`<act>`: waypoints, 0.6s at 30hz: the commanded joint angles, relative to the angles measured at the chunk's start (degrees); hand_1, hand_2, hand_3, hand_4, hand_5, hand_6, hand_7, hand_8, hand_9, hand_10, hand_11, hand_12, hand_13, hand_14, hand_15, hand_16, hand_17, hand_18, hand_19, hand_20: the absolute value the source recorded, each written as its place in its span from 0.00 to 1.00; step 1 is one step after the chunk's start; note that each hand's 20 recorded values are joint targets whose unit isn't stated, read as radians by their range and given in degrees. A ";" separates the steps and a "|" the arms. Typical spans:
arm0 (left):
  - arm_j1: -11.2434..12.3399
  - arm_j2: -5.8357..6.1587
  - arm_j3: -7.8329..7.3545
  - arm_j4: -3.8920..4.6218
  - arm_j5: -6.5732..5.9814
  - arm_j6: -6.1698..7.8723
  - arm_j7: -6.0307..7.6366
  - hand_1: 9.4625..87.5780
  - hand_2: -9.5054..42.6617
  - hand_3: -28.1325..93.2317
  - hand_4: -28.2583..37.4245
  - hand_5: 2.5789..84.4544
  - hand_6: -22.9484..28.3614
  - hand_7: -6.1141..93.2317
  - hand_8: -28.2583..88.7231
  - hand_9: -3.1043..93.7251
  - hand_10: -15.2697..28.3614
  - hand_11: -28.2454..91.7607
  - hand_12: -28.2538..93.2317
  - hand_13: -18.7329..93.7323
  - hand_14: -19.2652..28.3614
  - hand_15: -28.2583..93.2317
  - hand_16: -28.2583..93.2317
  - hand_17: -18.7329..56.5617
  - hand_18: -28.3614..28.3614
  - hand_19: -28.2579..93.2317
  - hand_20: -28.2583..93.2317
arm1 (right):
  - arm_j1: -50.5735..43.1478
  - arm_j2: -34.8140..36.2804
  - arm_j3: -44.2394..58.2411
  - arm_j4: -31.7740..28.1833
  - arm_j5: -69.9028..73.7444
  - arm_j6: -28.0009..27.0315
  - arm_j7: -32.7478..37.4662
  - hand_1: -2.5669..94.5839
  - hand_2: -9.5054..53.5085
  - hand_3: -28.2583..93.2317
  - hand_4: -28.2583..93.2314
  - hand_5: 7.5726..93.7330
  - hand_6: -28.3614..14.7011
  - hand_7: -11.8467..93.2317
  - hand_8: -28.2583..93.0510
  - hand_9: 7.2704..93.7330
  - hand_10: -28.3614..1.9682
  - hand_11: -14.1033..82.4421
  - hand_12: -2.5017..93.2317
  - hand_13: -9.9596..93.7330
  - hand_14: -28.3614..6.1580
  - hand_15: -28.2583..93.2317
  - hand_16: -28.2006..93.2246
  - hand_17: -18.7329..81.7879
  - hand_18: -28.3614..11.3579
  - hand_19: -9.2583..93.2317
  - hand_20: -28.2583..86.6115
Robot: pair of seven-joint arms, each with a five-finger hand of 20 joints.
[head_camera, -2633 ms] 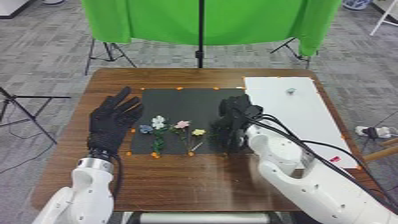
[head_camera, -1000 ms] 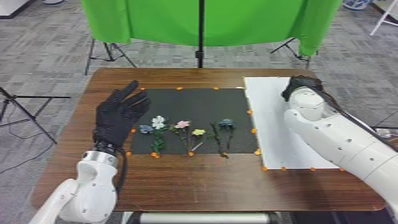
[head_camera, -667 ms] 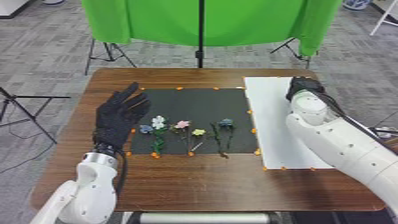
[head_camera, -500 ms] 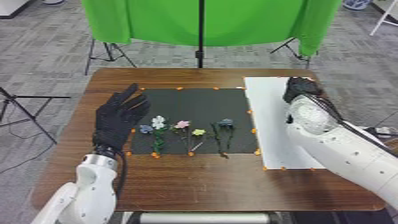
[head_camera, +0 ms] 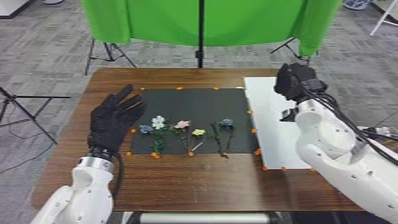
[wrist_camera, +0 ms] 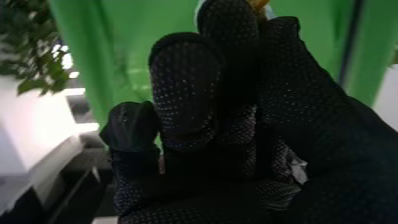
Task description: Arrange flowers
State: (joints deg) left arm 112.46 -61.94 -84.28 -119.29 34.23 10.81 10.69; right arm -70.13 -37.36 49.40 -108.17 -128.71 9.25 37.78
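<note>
Lying on the black mat (head_camera: 197, 104) are the flowers: a blue flower (head_camera: 146, 129) at its left, then a white flower (head_camera: 158, 121), a pink flower (head_camera: 182, 124), a yellow flower (head_camera: 198, 132) and, farther right, a dusty-blue flower (head_camera: 226, 122), their stems running toward the mat's near edge. The left hand (head_camera: 111, 120) is by the mat's left side, its fingers straight and apart. The right hand (head_camera: 295, 81) is at the far right, by the far end of the white sheet (head_camera: 277, 150); I cannot tell whether it is clamped on anything. From the right wrist, an orange-and-white bit (wrist_camera: 258, 4) shows beyond the right hand (wrist_camera: 187, 130), with the green cloth (wrist_camera: 124, 35) behind.
</note>
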 commanded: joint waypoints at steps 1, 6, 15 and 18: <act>1.48 -1.59 -0.46 -0.07 0.82 -0.59 -1.57 0.14 0.39 0.88 0.00 0.43 0.64 0.18 0.16 0.38 0.83 0.45 0.32 0.38 0.97 0.65 0.15 0.12 0.94 0.69 0.32 | -9.78 -4.50 -3.36 -2.35 -3.50 -2.45 -2.42 0.59 0.00 0.84 0.00 0.89 0.70 0.33 0.26 1.00 0.73 0.33 0.39 0.87 0.72 0.73 0.43 0.53 0.17 1.00 0.70; 1.51 -2.02 -0.58 -0.07 1.07 -0.39 -2.35 0.14 0.39 0.88 0.00 0.43 0.65 0.18 0.16 0.38 0.83 0.45 0.32 0.38 0.97 0.65 0.15 0.12 0.94 0.69 0.32 | -8.62 -5.91 -7.19 -1.78 -4.33 -1.49 -1.95 0.59 0.00 0.84 0.00 0.89 0.70 0.33 0.25 1.00 0.73 0.34 0.39 0.86 0.70 0.76 0.42 0.52 0.17 1.00 0.70; 1.60 -2.81 -0.90 0.03 1.65 -0.84 -3.17 0.14 0.39 0.88 0.00 0.43 0.65 0.18 0.16 0.38 0.83 0.45 0.31 0.38 0.97 0.65 0.15 0.12 0.94 0.69 0.32 | -9.08 -7.04 -8.29 -1.80 -5.11 -0.39 -1.11 0.59 0.00 0.84 0.00 0.87 0.70 0.33 0.24 0.99 0.72 0.36 0.38 0.85 0.69 0.77 0.41 0.52 0.16 1.00 0.70; 1.74 -3.00 -1.06 0.04 1.72 -0.89 -3.28 0.14 0.39 0.88 0.00 0.43 0.65 0.18 0.16 0.38 0.82 0.45 0.31 0.38 0.98 0.65 0.15 0.12 0.94 0.69 0.32 | -10.68 -7.10 -6.72 -2.79 -4.47 -1.29 -1.18 0.56 0.00 0.83 0.00 0.85 0.70 0.30 0.24 0.97 0.71 0.42 0.36 0.84 0.67 0.80 0.39 0.51 0.15 1.00 0.70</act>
State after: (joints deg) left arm 113.23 -64.10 -85.07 -119.35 35.44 10.45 8.33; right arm -78.43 -44.45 40.70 -109.27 -132.15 7.96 36.48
